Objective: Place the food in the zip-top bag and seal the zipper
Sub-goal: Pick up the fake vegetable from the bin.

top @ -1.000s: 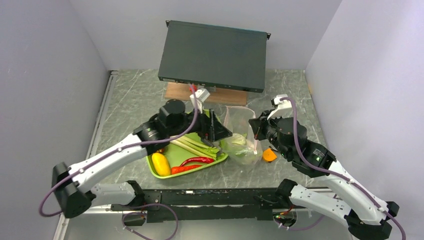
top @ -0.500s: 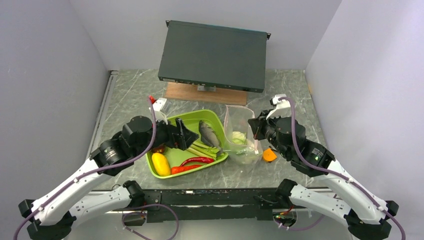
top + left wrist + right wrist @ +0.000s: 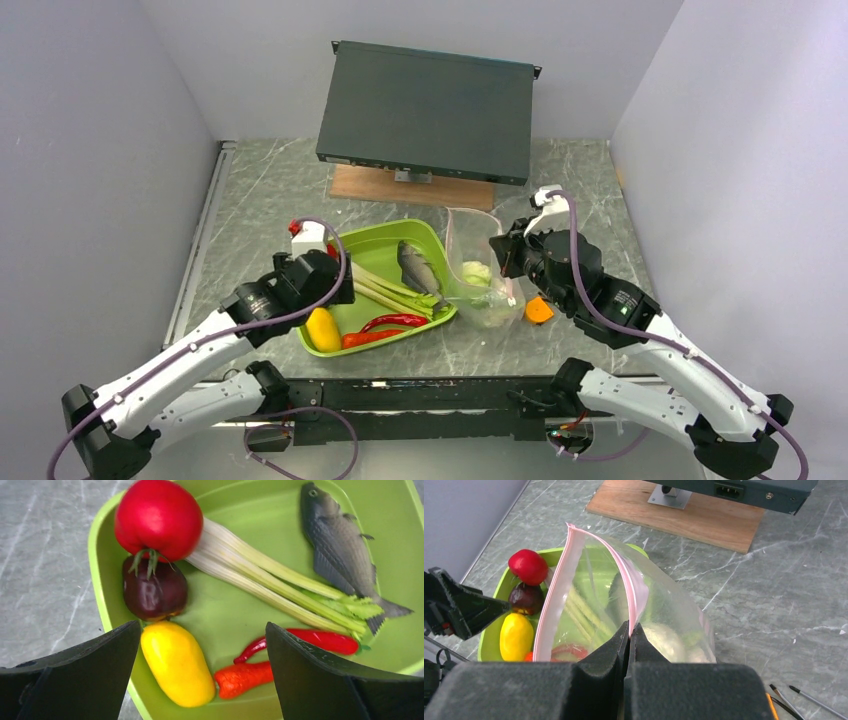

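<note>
The lime-green tray (image 3: 350,313) (image 3: 97,575) holds food: a red tomato (image 3: 158,517), a dark purple bulb (image 3: 155,591), a yellow fruit (image 3: 177,664) (image 3: 322,328), green stalks (image 3: 270,582), a grey fish (image 3: 340,547) (image 3: 418,266), a red chilli and an orange carrot. My left gripper (image 3: 202,650) (image 3: 335,290) hovers open above the tray's near left part, the yellow fruit, chilli and carrot below its gap. To the tray's right stands the clear zip-top bag (image 3: 480,285) (image 3: 664,610), mouth open. My right gripper (image 3: 629,627) (image 3: 503,258) is shut on its pink zipper (image 3: 626,575). Pale food (image 3: 664,642) lies inside the bag.
A black box (image 3: 425,110) rests on a wooden board (image 3: 410,187) at the back. An orange object (image 3: 539,311) lies just right of the bag, and thin tool tips (image 3: 804,695) show nearby. Grey walls close in both sides of the marbled table (image 3: 260,190).
My left arm has drawn back from beside the bag to the tray's near left end and its jaws have widened. The right gripper keeps its hold on the bag's edge.
</note>
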Robot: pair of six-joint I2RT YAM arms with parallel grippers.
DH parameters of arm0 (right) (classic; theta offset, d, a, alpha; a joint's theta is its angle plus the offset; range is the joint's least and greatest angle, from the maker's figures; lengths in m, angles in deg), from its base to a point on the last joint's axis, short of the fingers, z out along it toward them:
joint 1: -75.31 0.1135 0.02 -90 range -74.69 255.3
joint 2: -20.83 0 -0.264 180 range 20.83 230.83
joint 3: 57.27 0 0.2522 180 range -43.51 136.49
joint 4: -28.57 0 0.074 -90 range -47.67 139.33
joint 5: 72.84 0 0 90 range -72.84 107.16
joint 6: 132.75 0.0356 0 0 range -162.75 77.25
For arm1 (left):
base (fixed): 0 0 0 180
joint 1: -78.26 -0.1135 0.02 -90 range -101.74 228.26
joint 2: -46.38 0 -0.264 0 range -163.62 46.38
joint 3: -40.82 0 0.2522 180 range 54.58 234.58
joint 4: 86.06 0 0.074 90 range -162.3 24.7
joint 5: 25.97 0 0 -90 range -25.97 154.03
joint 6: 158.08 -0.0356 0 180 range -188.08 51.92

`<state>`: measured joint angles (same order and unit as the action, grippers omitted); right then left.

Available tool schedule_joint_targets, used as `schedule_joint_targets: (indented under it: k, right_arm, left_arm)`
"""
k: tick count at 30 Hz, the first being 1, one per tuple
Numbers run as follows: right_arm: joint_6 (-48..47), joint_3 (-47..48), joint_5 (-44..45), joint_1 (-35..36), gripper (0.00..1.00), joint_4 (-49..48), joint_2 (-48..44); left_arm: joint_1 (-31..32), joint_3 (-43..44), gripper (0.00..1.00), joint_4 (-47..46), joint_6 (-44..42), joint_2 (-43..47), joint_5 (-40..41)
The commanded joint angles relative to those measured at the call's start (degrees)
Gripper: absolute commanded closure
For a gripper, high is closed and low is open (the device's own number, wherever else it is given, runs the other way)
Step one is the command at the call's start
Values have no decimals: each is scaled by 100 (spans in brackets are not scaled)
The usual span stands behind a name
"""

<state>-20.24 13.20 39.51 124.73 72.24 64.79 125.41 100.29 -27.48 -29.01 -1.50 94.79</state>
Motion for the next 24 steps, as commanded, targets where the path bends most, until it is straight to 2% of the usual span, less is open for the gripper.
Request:
schedule_joint_targets:
  k: [1, 6, 9, 16, 24]
  right_arm:
    - [-67, 224, -8, 19, 100, -210, -73]
    - [-18, 185, 29, 23, 100, -194, -168]
    - [-28, 256, 42, 15, 100, -119, -114]
    - [9, 158, -9, 21, 100, -240, -144]
    - [-25, 108, -33, 17, 100, -289, -225]
  left_arm:
    - [-401, -43, 0, -1081, -759, -101, 361]
    - [-784, 350, 0, -1204, -1520, -731, 683]
    - [-1106, 594, 0, -1319, -1880, -1126, 375]
    - [-1564, 827, 0, -1574, -1944, -1690, -482]
    - [-1711, 745, 0, -1508, -1668, -2336, -279]
